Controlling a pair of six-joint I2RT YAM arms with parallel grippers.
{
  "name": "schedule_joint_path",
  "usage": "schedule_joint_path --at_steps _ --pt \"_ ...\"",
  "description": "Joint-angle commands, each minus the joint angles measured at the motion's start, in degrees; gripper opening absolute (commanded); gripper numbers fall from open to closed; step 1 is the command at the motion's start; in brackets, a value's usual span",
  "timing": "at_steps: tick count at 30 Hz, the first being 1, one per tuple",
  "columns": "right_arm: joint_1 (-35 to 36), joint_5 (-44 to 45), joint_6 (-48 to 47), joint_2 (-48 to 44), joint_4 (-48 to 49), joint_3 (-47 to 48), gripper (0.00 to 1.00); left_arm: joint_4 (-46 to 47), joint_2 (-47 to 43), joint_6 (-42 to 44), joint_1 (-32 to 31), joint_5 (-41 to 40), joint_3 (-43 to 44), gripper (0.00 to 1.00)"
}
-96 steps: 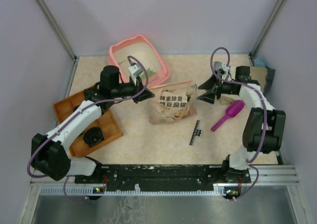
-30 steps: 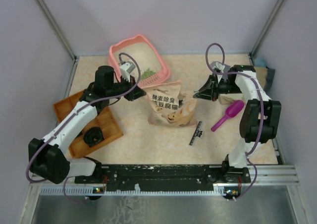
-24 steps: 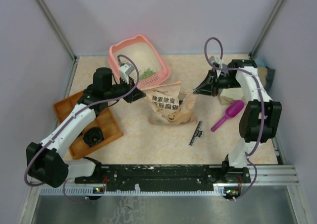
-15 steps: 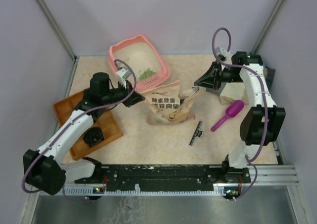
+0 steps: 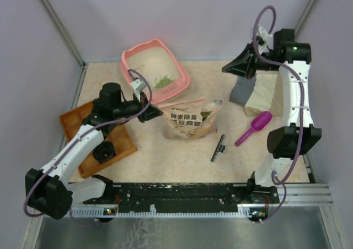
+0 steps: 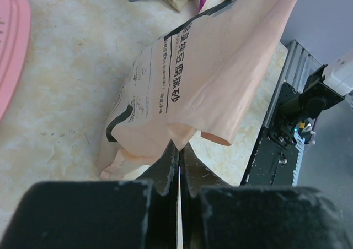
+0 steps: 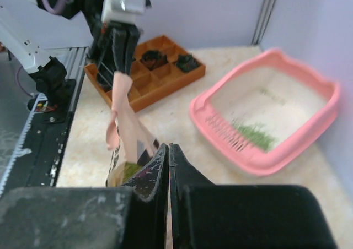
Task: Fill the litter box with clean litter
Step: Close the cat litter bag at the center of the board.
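Nearest the arm bases, on the left of the counter (image 5: 165,166), lies an orange tray (image 5: 71,119) with compartments; a black round part (image 5: 103,151) sits in one of them. To the right, well apart from it, a short black strip (image 5: 219,147) lies flat, and just beyond that a magenta scoop (image 5: 255,126) lies with its handle pointing towards the strip.

Between the tray and the scoop stands a beige printed paper bag (image 5: 187,122), its mouth up. The left tool (image 5: 148,102) has its fingers pressed together on the bag's upper left corner. The left wrist view shows this tool (image 6: 175,150) pinching a thin fold of the bag (image 6: 182,89). Some green grains show at the bag's open mouth (image 5: 204,114).

Just behind the left tool stands the litter box (image 5: 132,56), at the far left of the counter against the back wall. A small patch of green litter (image 5: 161,84) lies at its near end, by the slotted rim. The rest of its floor is bare.

At the far right, a grey and beige cloth (image 5: 256,92) sits on the counter. Above it, the right tool (image 5: 225,70) hangs raised, its fingers pressed together on nothing. Its own camera looks down past the tool (image 7: 167,148) to the bag (image 7: 122,111), the litter box (image 7: 309,144) and the litter (image 7: 253,134).
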Motion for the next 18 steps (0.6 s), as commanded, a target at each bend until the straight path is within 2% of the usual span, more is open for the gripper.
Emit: schedule_joint_path --at_steps 1,3,4,5,6,7,8,9,10,12,14,18 --pt "0.3 -3.4 20.5 -4.7 13.6 13.0 0.0 5.0 -3.4 1.0 0.1 3.7 0.3 0.0" --pt "1.1 -0.4 27.9 -11.0 24.8 10.4 0.0 4.9 -3.7 1.5 0.0 3.2 0.0 0.0" --pt "1.4 0.6 33.2 -16.2 32.6 6.0 0.0 4.9 -3.7 1.9 0.0 3.3 0.1 0.0" --pt "1.6 1.2 41.9 -21.4 45.8 -0.6 0.47 4.9 -3.8 2.1 0.0 3.5 0.2 0.0" --pt "1.7 4.7 59.5 -27.1 79.8 -14.6 0.89 5.0 -3.8 2.1 0.0 3.5 0.1 0.0" --pt "1.5 16.7 75.9 -31.8 100.7 -24.4 0.95 5.0 -3.7 2.3 -0.1 3.6 0.3 0.0" --pt "1.3 30.1 82.7 -34.6 109.3 -30.0 0.95 4.9 -3.7 2.5 -0.2 3.7 0.4 0.0" --pt "1.3 39.3 83.7 -35.3 108.6 -30.6 0.95 4.9 -3.6 2.7 -0.3 3.7 0.4 0.0" --pt "1.4 45.1 83.9 -34.5 101.9 -28.2 0.95 5.2 -3.5 2.9 -0.4 3.4 0.3 0.0" --pt "2.4 53.5 80.3 -32.3 85.0 -22.8 0.95 5.5 -3.1 3.0 -0.5 2.8 0.5 0.0" --pt "2.7 60.3 79.8 -32.2 76.1 -23.8 0.96 4.7 -2.6 3.5 -0.5 2.2 1.1 0.0" --pt "2.7 64.6 75.4 -37.1 76.1 -36.4 0.96 3.4 -2.0 4.0 -0.5 0.9 1.9 0.0"
